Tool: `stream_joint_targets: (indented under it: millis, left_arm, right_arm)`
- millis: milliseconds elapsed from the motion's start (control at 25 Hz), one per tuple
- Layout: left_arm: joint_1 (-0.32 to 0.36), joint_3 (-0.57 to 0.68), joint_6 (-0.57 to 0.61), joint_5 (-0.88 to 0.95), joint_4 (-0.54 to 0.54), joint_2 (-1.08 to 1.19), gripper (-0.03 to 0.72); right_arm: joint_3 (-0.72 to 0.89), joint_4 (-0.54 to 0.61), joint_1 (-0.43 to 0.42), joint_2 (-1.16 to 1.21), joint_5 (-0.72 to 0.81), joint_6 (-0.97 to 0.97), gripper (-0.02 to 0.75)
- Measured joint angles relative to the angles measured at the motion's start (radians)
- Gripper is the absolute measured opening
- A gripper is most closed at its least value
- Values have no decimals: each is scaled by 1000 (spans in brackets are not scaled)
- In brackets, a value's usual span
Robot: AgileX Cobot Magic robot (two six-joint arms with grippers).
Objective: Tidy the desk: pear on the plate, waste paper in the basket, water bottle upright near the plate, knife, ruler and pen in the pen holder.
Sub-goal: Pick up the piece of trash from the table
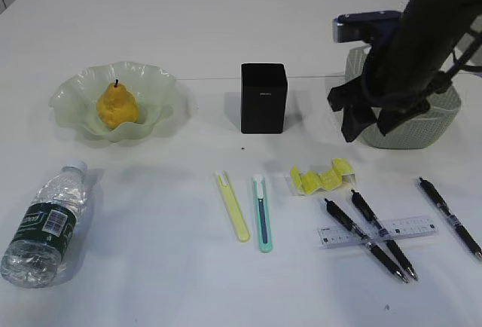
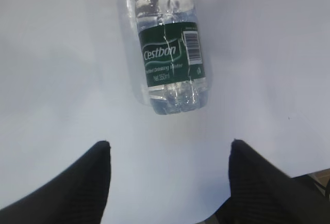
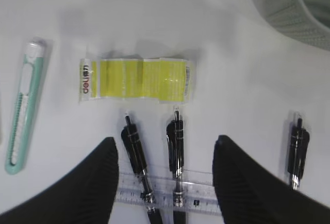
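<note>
Below the right gripper (image 3: 164, 154), on the desk (image 1: 188, 18), lies a yellow wrapper with clear ends (image 3: 136, 79), crumpled and just ahead of the fingertips. The two black fingers (image 3: 93, 182) stand apart with nothing between them, so this gripper is open and holds nothing. Between the fingers and a little toward the wrist lie two black pens (image 3: 136, 149) side by side, and both cross over the clear ruler (image 3: 170, 195), which lies across under them. A third black pen (image 3: 297, 149) lies to the right of the gripper, apart from the others. To the left of the gripper is a teal utility knife (image 3: 23, 108), and in the exterior view a yellow knife (image 1: 233, 206) lies beside the teal one on its far side. Ahead and to the right of the gripper stands the sage-green basket (image 3: 289, 7); in the exterior view the right arm partly hides it.

Ahead of the left gripper (image 2: 169, 154) the water bottle (image 2: 170, 53) lies on its side, its base pointing toward the fingertips but not touching them. This gripper is also open, its fingers (image 2: 93, 177) wide apart, and it grips nothing.

Farther away in the exterior view, the pear (image 1: 117, 106) sits in the pale green plate (image 1: 162, 86), stem up. The black pen holder (image 1: 263, 97) stands upright between the plate and the basket, well apart from both
</note>
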Motion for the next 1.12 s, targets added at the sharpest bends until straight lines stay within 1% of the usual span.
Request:
stream_joint_targets:
  millis: [280, 720, 1120]
  left_arm:
    - [0, 0, 0, -11, 0, 0, 503]
    - [0, 2, 0, -37, 0, 0, 502]
    - [0, 3, 0, -50, 0, 0, 501]
  right_arm:
    - [-58, -7, 0, 160, 3, 5, 494]
    - [-86, -7, 0, 288, -22, 5, 502]
    - [-164, 12, 0, 358, -29, 5, 502]
